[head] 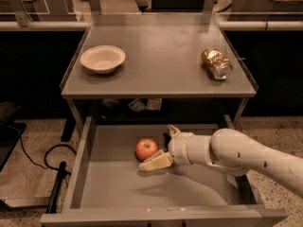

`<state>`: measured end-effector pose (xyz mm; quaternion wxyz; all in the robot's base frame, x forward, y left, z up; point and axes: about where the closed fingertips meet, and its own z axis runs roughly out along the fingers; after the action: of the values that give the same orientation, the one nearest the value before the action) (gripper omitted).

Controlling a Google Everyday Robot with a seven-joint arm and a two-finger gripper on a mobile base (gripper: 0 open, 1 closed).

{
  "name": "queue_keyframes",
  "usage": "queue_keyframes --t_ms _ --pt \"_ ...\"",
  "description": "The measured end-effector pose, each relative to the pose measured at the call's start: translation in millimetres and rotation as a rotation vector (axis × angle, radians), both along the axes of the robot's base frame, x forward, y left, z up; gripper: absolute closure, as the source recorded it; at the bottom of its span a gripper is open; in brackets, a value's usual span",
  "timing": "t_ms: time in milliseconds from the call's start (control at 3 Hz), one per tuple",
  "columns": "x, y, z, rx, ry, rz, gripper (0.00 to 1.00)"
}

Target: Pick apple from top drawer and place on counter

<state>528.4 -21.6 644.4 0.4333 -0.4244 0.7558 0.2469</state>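
"Where was the apple (146,148)?"

"In the open top drawer (113,186), below the worktop (161,56). The gripper (158,148) was just beside it, on its right side, the fingers (156,162) spread apart, not closed on it."

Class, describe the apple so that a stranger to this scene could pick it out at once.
Below the grey counter, the top drawer is pulled open. Near the middle of its flat bottom lies the apple, with the gripper open beside it. It is the only round red thing; the bowl and crushed can sit on the counter.
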Motion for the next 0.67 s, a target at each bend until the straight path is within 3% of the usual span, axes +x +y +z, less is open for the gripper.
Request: queue_keyframes --t_ms 667 --pt "-3.6 3.8 -4.1 -0.02 -0.005 0.004 0.0"
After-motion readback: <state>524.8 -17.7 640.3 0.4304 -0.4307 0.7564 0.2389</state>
